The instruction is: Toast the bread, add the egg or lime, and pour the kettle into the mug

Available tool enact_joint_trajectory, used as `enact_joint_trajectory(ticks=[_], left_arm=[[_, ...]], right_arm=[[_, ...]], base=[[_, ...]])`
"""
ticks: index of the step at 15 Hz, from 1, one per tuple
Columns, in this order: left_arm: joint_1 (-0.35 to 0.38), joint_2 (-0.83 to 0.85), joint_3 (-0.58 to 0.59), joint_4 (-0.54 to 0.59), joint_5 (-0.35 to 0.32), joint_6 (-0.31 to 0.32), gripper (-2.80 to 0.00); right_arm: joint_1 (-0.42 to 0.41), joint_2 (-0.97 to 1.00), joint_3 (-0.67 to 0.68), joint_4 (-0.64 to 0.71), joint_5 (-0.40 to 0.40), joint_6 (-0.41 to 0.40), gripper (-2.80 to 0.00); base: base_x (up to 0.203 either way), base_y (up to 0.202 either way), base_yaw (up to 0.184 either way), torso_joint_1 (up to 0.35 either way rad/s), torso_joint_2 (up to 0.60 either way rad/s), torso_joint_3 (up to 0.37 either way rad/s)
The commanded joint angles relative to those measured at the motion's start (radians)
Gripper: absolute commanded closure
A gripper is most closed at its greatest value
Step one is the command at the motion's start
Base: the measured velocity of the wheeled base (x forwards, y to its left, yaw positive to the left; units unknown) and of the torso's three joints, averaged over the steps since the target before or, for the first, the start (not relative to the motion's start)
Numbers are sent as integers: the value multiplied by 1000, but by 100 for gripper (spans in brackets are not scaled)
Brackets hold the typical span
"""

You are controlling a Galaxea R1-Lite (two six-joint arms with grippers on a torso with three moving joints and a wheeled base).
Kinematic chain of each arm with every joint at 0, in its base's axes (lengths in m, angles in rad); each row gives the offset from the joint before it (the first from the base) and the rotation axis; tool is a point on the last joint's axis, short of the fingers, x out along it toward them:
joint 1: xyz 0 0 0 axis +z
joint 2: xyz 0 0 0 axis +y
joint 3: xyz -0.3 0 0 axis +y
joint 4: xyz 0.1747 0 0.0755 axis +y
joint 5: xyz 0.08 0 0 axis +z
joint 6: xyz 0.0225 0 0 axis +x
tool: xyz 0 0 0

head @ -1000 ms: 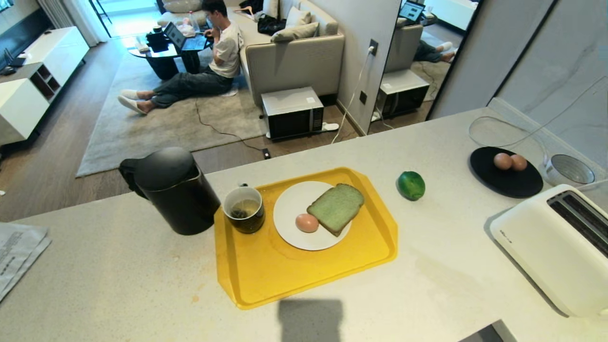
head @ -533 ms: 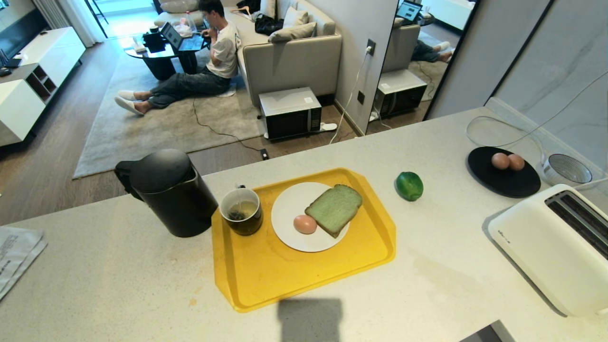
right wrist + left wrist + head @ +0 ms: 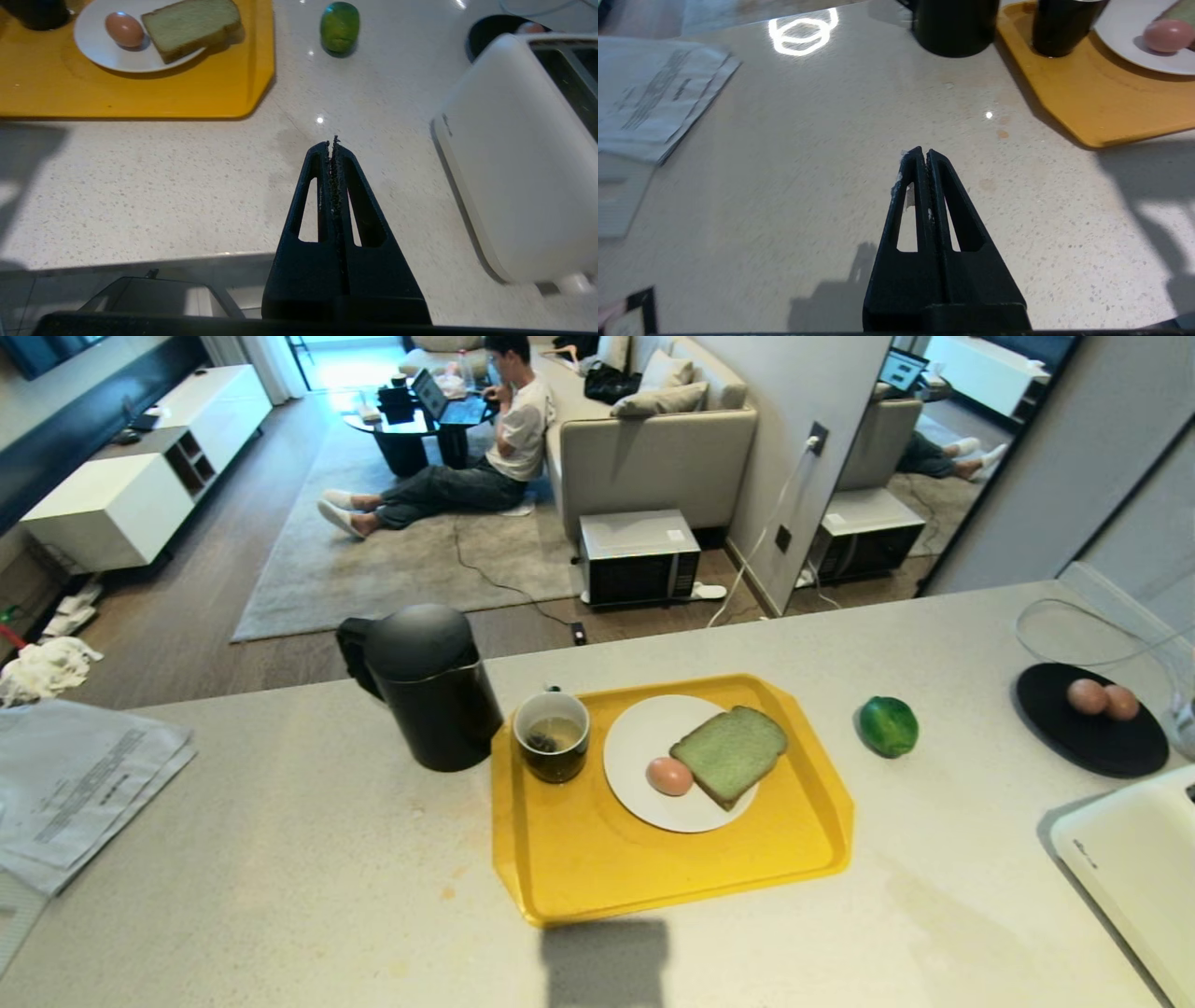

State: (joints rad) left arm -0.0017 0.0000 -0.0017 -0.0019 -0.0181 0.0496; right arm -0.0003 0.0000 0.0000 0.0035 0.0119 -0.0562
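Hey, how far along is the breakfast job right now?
Bread and egg lie on the plate; whether it was toasted I cannot tell. Nothing in hand: left gripper and right gripper are shut, empty. Kettle stands beside the mug; lime sits off the tray.

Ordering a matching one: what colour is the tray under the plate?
Yellow plastic tray, clearest in the head view.

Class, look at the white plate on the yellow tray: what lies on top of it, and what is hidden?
On the white plate lie the egg and the bread, side by side. The plate surface under them is covered.
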Motion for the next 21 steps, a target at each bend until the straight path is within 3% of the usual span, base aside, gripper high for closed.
enact_joint_trajectory(ticks=[1,6,21], left_arm=[[0,2,0,0,0,0,0],[0,2,0,-1,0,-19,0],[0,2,0,-1,1,-27,0]], right_arm=[[-1,2,2,1,0,1,0],[0,2,2,0,0,2,0],[0,2,2,0,0,4,0]], base=[[-2,-9,172,1,4,2],[-1,-3,129,1,6,4],[0,0,0,0,0,0]])
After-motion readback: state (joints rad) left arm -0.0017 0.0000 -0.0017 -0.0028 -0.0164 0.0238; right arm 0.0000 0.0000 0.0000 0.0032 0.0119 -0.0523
